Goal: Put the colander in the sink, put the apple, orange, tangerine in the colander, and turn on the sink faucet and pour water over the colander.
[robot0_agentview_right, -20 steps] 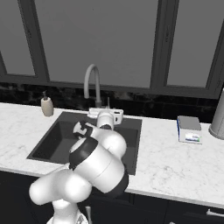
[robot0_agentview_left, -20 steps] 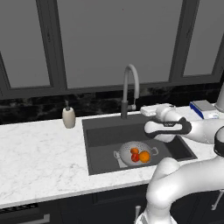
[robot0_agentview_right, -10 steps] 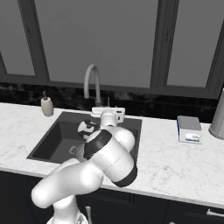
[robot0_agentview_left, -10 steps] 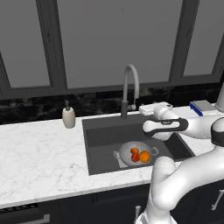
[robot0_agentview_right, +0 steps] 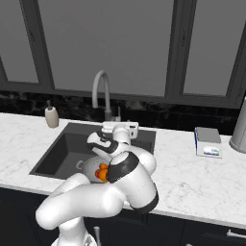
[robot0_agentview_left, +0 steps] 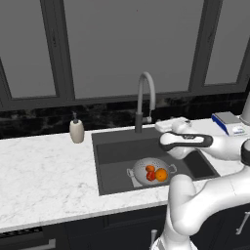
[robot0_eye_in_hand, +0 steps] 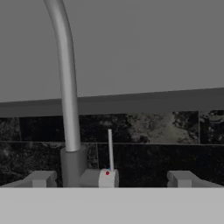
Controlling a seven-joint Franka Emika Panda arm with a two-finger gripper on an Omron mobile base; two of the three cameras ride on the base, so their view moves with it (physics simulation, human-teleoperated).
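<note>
The colander [robot0_agentview_left: 151, 171] sits on the floor of the sink [robot0_agentview_left: 114, 154], holding the apple [robot0_agentview_left: 151, 175], orange [robot0_agentview_left: 161, 175] and tangerine [robot0_agentview_left: 150, 168]; in the right base view the arm covers only its right part. The faucet [robot0_eye_in_hand: 66, 87] stands at the sink's back rim, its thin lever [robot0_eye_in_hand: 110, 151] upright. The gripper [robot0_eye_in_hand: 110, 180], fingers spread wide and empty, faces the lever, seemingly just short of it.
</note>
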